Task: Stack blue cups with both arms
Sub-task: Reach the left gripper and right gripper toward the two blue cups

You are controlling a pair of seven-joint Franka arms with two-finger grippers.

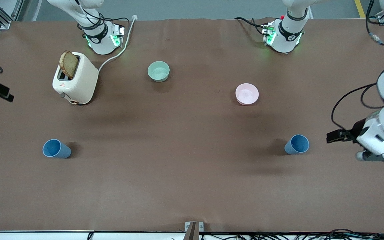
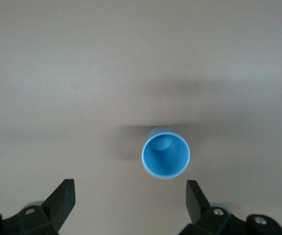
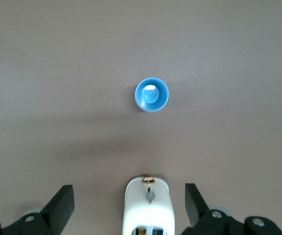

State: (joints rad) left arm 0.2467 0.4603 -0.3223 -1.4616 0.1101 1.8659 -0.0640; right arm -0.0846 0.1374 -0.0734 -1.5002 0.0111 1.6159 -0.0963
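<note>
Left gripper (image 2: 128,196) jaws apart, one blue cup (image 2: 165,156) just ahead. Right gripper (image 3: 128,198) jaws apart, other cup (image 3: 151,94) well ahead, toaster (image 3: 148,208) between.

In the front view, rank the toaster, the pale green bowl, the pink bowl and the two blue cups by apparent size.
1. Toaster, clearly largest.
2. Pink bowl and pale green bowl: near equal, too close to rank.
2. Blue cup toward the right arm's end and blue cup toward the left arm's end: alike, about as large as the bowls.
</note>
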